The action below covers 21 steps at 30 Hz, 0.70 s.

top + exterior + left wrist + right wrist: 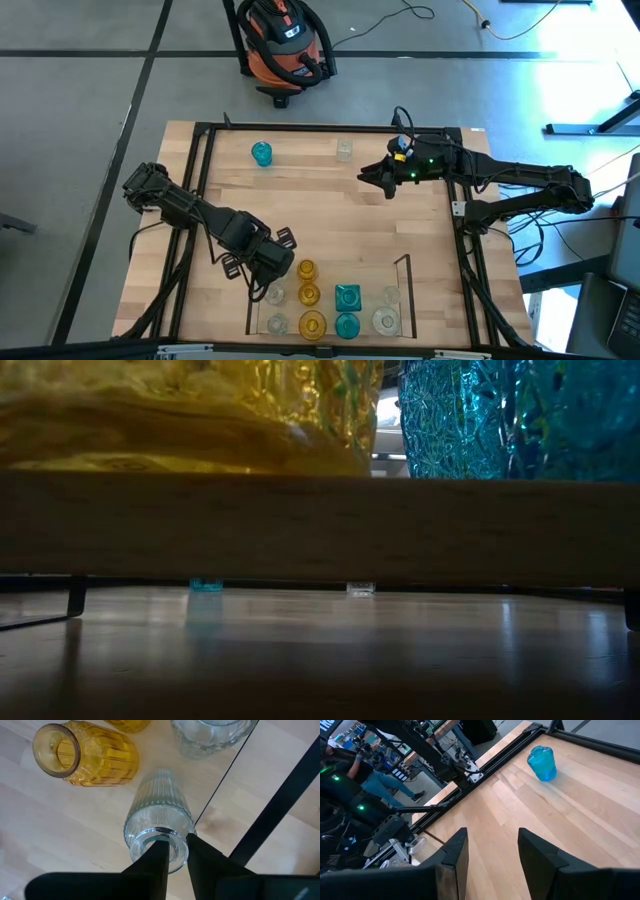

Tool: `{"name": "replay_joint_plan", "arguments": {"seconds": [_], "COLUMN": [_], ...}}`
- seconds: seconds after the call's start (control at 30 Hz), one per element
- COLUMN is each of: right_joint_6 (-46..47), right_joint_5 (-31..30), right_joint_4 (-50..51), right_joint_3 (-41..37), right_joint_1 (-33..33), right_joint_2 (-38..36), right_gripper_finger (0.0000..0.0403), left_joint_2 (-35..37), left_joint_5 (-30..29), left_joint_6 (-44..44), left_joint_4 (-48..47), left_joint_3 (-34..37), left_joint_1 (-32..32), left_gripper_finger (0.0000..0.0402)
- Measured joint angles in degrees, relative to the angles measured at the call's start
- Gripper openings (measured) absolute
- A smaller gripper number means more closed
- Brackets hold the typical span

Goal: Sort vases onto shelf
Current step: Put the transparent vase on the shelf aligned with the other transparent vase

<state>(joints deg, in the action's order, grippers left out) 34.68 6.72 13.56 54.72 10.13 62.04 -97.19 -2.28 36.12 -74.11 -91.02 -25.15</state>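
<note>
The shelf (403, 268), a light-wood patch inside a thin dark rail, lies at the table's near edge. On it stand several amber (308, 295), teal (347, 297) and clear (386, 320) vases. My left gripper (272, 290) points down over the shelf's left end, shut on a clear ribbed vase (159, 815) beside an amber vase (85, 752). A teal vase (262, 153) and a clear vase (345, 150) stand near the far edge. My right gripper (375, 176) hangs open above the table's far right, touching nothing; the teal vase (541, 763) lies ahead of it. My left gripper holds the clear ribbed vase by its rim (181, 851), at the mouth. One finger (157, 862) reaches inside the mouth and the other (200, 857) stays outside, with the glass wall pinched between them. The fingers come from above, pointing down. The vase stands upright below them; whether its base rests on the wood I cannot tell.
The shelf's thin rail (220, 790) runs right beside the held vase, with another clear vase (210, 735) just beyond. A black frame (200, 200) borders the tabletop. The middle of the table is bare wood (330, 220). An orange vacuum (285, 45) stands on the floor behind.
</note>
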Motion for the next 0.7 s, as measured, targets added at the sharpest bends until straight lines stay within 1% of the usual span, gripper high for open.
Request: {"name": "replay_joint_plan", "arguments": {"seconds": [0.13, 0.37, 0.47, 0.57, 0.7], "right_joint_6": [-0.02, -0.01, 0.00, 0.00, 0.00], "right_joint_5": [0.00, 0.00, 0.00, 0.00, 0.00], "right_joint_4": [0.00, 0.00, 0.00, -0.02, 0.00], "right_joint_3": [0.00, 0.00, 0.00, 0.00, 0.00], "right_joint_1": [0.00, 0.00, 0.00, 0.00, -0.01], "right_joint_2": [0.00, 0.00, 0.00, 0.00, 0.00], "right_gripper_finger": [0.0135, 0.0135, 0.0135, 0.0135, 0.0135], "left_joint_2": [0.02, 0.00, 0.00, 0.01, 0.01], "left_joint_5": [0.02, -0.19, -1.07, -1.48, -1.62], "left_joint_6": [-0.02, -1.14, -1.27, -1.27, -1.24], "left_joint_4": [0.00, 0.04, 0.04, 0.09, 0.62], "left_joint_3": [0.00, 0.00, 0.00, 0.00, 0.00], "left_joint_1": [-0.01, -0.02, -0.02, 0.00, -0.36], "left_gripper_finger": [0.0059, 0.0120, 0.0139, 0.0148, 0.0150]}}
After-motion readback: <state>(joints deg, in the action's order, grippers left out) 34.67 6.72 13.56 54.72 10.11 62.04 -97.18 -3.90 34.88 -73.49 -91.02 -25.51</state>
